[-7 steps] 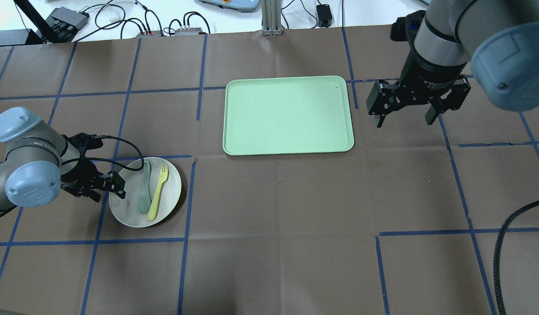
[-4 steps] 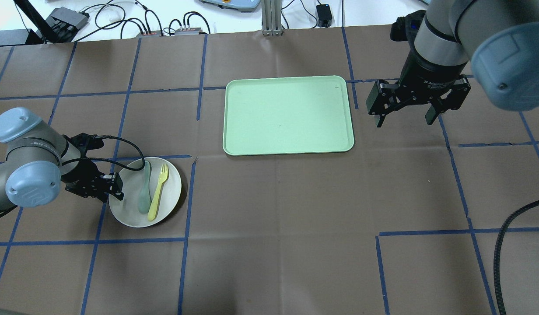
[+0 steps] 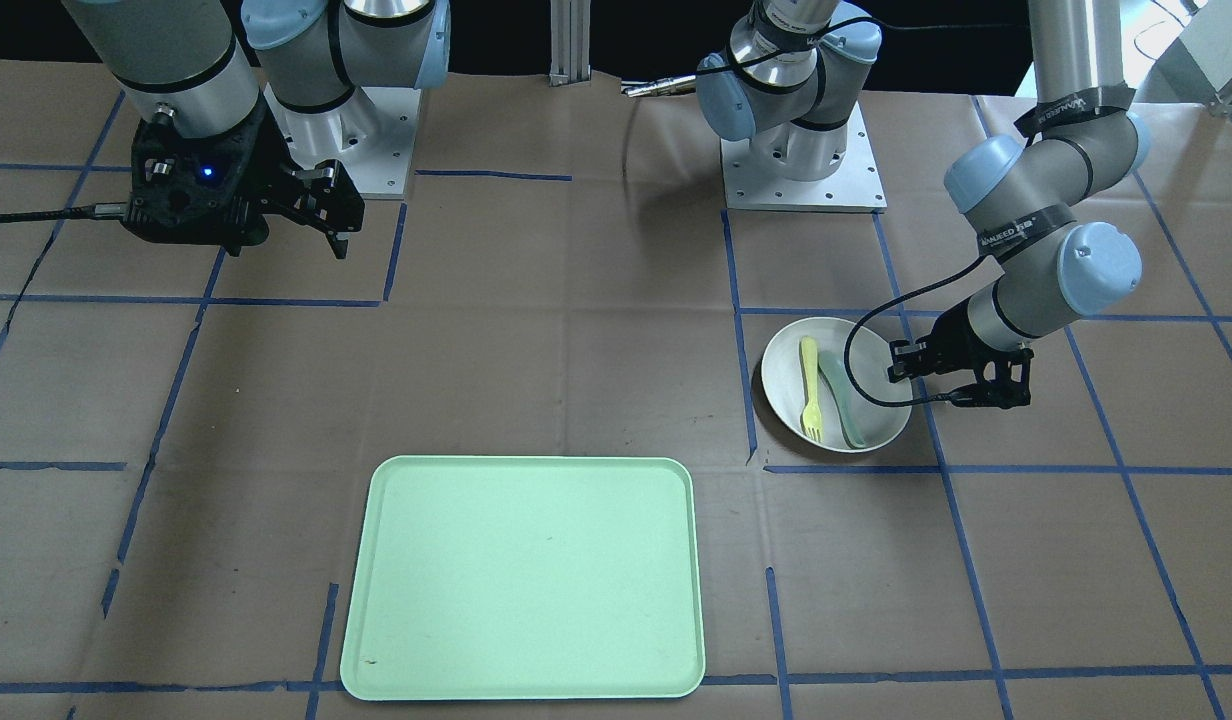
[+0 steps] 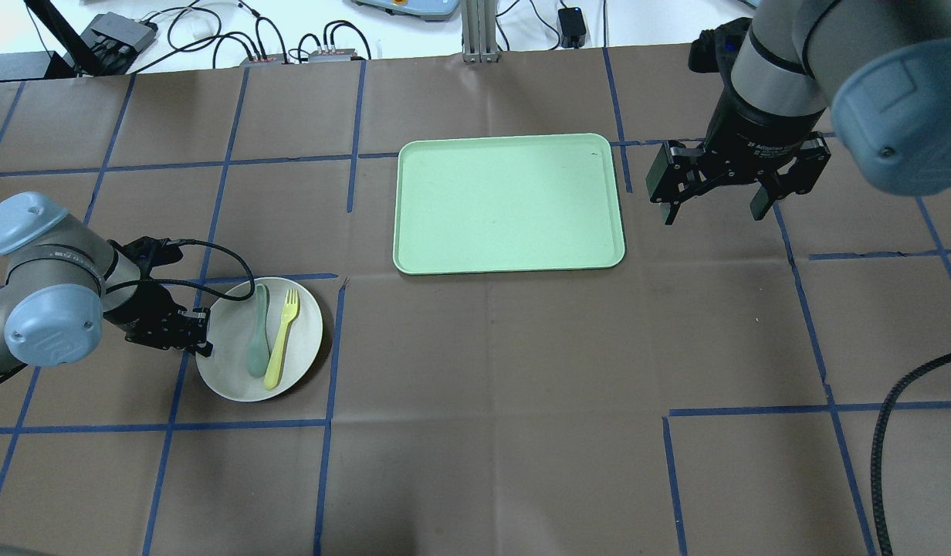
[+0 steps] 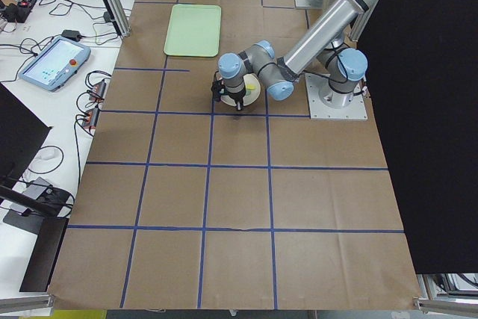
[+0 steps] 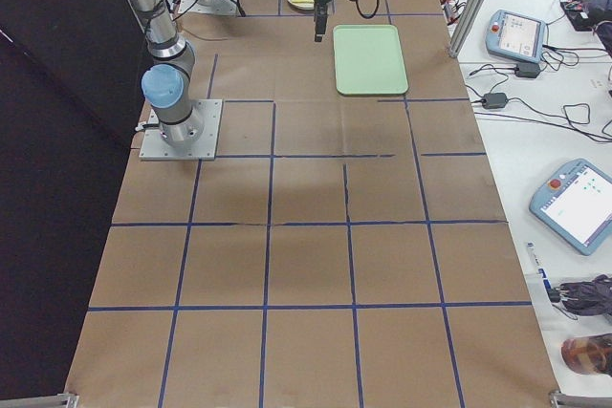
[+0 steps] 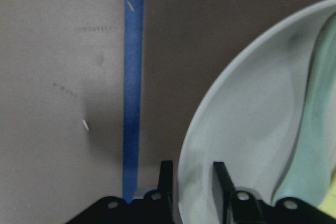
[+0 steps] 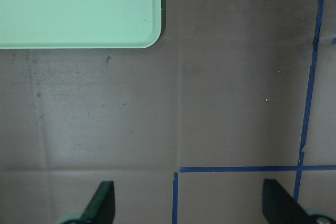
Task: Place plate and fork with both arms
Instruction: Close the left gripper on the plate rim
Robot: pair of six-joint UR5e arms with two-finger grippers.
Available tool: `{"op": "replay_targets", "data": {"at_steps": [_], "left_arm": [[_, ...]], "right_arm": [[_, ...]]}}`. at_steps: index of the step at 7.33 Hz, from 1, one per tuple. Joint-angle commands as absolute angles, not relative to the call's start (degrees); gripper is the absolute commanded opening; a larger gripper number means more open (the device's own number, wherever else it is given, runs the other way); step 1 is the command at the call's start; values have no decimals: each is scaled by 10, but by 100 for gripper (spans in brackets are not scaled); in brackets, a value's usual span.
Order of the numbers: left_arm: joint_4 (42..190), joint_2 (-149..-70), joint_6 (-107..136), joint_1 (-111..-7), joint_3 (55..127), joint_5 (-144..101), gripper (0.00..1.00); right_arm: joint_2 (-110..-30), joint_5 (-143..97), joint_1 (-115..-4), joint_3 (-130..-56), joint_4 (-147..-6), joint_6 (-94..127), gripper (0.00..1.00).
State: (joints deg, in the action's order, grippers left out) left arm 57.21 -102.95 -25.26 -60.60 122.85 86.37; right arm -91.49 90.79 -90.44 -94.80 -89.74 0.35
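Note:
The round off-white plate lies on the brown table at the left, and also shows in the front view. The pale-yellow fork and a grey-green spoon lie side by side in it. My left gripper is closing on the plate's left rim; in the left wrist view the rim passes between the two fingers. My right gripper hangs open and empty above the table, just right of the tray; its fingertips show spread wide.
The rectangular light-green tray lies at the table's far middle, with nothing on it. Blue tape lines grid the brown table cover. Cables and boxes sit beyond the far edge. A black cable runs along the right.
My left gripper has nearly shut on the plate's left rim, and the plate has shifted slightly to the right. The right arm has hardly moved.

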Motion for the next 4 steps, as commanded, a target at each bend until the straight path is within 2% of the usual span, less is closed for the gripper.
{"op": "replay_targets", "data": {"at_steps": [1,4], "left_arm": [[588,-1025,-249,-606,1225,854,1],[625,-1023,-172,-636,1216,748,0]], "right_arm": [[-915,908,-904,-948,-897,4,100],[-915,908,-904,-947,-897,4,100]]}}
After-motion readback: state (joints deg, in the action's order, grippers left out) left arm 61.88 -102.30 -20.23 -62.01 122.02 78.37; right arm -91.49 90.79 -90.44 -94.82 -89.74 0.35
